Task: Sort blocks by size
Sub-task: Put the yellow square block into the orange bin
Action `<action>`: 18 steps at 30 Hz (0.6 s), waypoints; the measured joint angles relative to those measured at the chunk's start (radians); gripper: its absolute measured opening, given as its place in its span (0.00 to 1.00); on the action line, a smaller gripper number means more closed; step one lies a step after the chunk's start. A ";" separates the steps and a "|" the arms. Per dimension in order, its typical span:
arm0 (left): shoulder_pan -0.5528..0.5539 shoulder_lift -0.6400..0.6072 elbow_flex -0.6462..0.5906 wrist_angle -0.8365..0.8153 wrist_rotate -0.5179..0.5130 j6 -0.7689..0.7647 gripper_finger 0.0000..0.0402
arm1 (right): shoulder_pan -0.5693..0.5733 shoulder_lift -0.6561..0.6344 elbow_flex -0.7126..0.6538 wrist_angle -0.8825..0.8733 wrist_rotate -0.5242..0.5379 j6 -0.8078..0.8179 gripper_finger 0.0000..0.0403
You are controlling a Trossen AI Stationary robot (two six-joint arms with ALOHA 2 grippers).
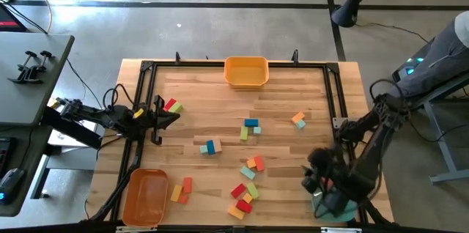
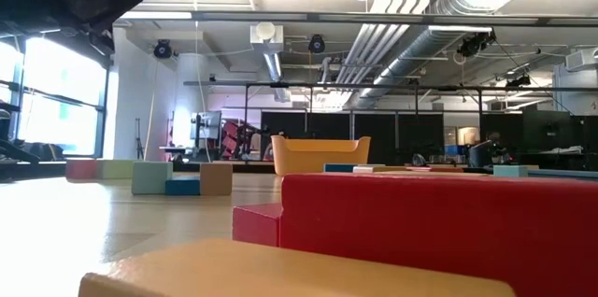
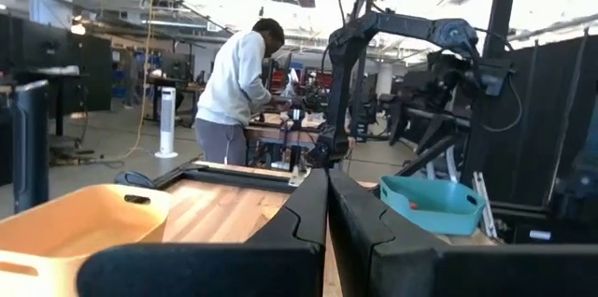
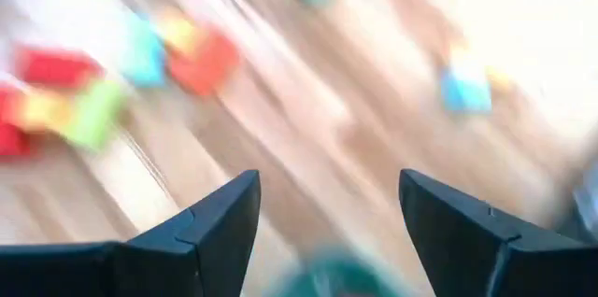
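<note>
Small red, orange, yellow, green, teal and blue blocks lie scattered on the wooden table [image 1: 220, 94]. One cluster [image 1: 245, 185] is near the front edge, and a teal, blue and green group [image 1: 250, 127] is mid-table. A red and green pair [image 1: 172, 105] lies just beyond my left gripper [image 1: 172, 118], which is shut and empty, high over the left side; it also shows in the left wrist view [image 3: 327, 213]. My right gripper [image 1: 314, 182] is open and empty, above the table's front right by the teal bin [image 1: 341, 209]. Its wrist view [image 4: 327, 213] looks down on blurred blocks [image 4: 201, 54].
A yellow bin [image 1: 245, 70] stands at the far edge's middle and an orange bin [image 1: 144, 196] at the front left corner. A black frame [image 1: 146, 68] runs round the table. A person [image 3: 238, 91] works at a bench beyond the table. In the low view, red [image 2: 439, 232] and yellow [image 2: 280, 274] blocks loom close.
</note>
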 joint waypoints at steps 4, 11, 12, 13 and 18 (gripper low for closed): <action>0.000 0.038 0.001 -0.001 -0.007 -0.006 0.00 | -0.140 -0.058 -0.121 0.230 -0.022 -0.322 0.62; 0.000 0.212 0.057 -0.002 -0.034 -0.022 0.00 | -0.443 -0.102 -0.450 1.119 -0.147 -1.038 0.63; 0.000 0.247 0.072 -0.003 -0.042 -0.022 0.00 | -0.480 -0.096 -0.494 1.280 -0.189 -1.140 0.63; 0.000 0.283 0.091 -0.003 -0.048 -0.022 0.00 | -0.510 -0.089 -0.538 1.451 -0.224 -1.238 0.63; -0.011 0.500 0.211 -0.024 -0.050 -0.016 0.00 | -0.624 -0.063 -0.725 2.047 -0.264 -1.575 0.63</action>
